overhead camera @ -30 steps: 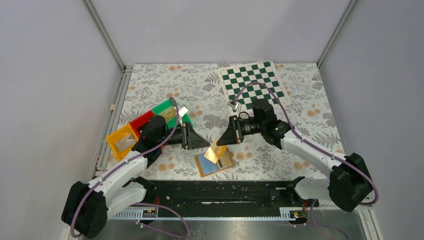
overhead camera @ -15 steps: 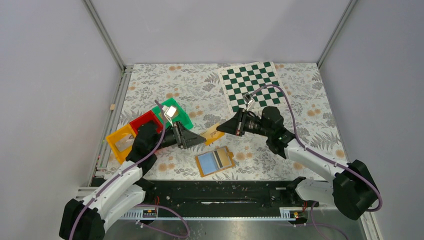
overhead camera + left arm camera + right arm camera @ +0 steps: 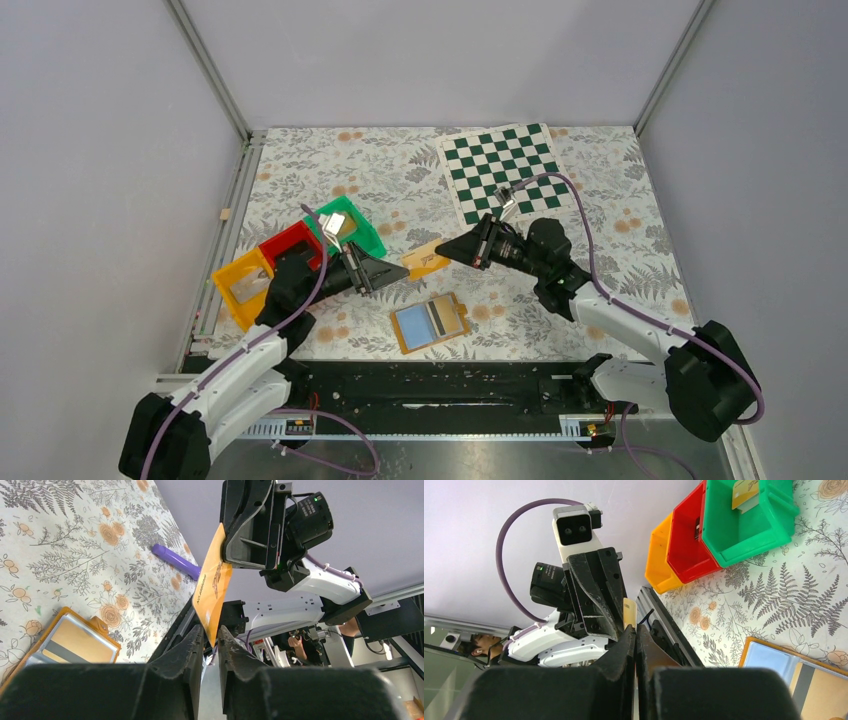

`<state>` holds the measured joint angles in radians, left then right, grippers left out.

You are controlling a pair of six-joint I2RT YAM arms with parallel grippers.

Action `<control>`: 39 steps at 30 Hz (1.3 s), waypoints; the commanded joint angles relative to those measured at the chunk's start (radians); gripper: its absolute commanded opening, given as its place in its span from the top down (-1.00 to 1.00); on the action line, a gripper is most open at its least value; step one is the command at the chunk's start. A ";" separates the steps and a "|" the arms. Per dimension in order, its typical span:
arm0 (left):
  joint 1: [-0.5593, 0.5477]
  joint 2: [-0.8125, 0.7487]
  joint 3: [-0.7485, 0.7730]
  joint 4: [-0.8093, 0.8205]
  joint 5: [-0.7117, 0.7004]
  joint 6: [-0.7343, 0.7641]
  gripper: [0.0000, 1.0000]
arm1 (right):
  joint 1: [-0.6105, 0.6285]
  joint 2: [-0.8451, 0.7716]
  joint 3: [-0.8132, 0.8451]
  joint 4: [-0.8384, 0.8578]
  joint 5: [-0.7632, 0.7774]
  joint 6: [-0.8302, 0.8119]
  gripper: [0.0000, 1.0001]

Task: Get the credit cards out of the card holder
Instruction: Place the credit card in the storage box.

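Observation:
The card holder (image 3: 430,322) lies open on the floral table, pale blue inside with an orange border and a card still in it; it also shows in the left wrist view (image 3: 75,642) and the right wrist view (image 3: 794,672). My right gripper (image 3: 447,252) (image 3: 635,630) is shut on one end of an orange credit card (image 3: 425,260) (image 3: 212,587) held in the air above the table. My left gripper (image 3: 395,275) (image 3: 210,632) is open, its fingers a little apart on either side of the card's free end.
A green bin (image 3: 350,232) with a gold card (image 3: 744,492) in it, a red bin (image 3: 290,245) and an orange bin (image 3: 243,285) stand in a row at the left. A green chessboard (image 3: 505,170) lies at the back right.
The right gripper lifted the orange card away from the holder and carried it up toward the left gripper. The left gripper rose a little; the card's end now sits between its fingers.

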<state>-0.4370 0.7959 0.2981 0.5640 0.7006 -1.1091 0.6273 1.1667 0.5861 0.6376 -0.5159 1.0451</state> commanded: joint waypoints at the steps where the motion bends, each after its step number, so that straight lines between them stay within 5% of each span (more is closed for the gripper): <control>1: 0.003 0.010 0.007 0.111 -0.038 -0.015 0.78 | -0.004 0.000 -0.018 0.066 0.011 0.010 1.00; 6: 0.003 0.048 0.019 0.115 -0.050 -0.012 1.00 | -0.003 0.018 -0.029 0.090 0.004 0.019 0.94; 14: 0.004 0.068 0.033 0.104 -0.069 -0.001 1.00 | -0.004 0.029 -0.034 0.096 -0.013 0.015 0.83; 23: 0.108 -0.002 0.054 -0.040 -0.062 0.054 1.00 | -0.027 -0.059 -0.034 -0.023 0.035 -0.054 -0.38; 25: 0.145 -0.023 0.061 -0.071 -0.046 0.066 1.00 | -0.036 -0.099 -0.045 -0.050 0.054 -0.067 -0.92; 26: 0.168 -0.033 0.070 -0.101 -0.039 0.078 1.00 | -0.037 -0.110 -0.049 -0.068 0.063 -0.076 -0.98; 39: 0.595 0.071 0.298 -0.640 0.095 0.392 1.00 | -0.041 -0.281 -0.096 -0.241 0.103 -0.176 -0.99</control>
<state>0.0650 0.8040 0.5175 0.0834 0.7212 -0.8410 0.5934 0.9215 0.5064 0.4343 -0.4412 0.9157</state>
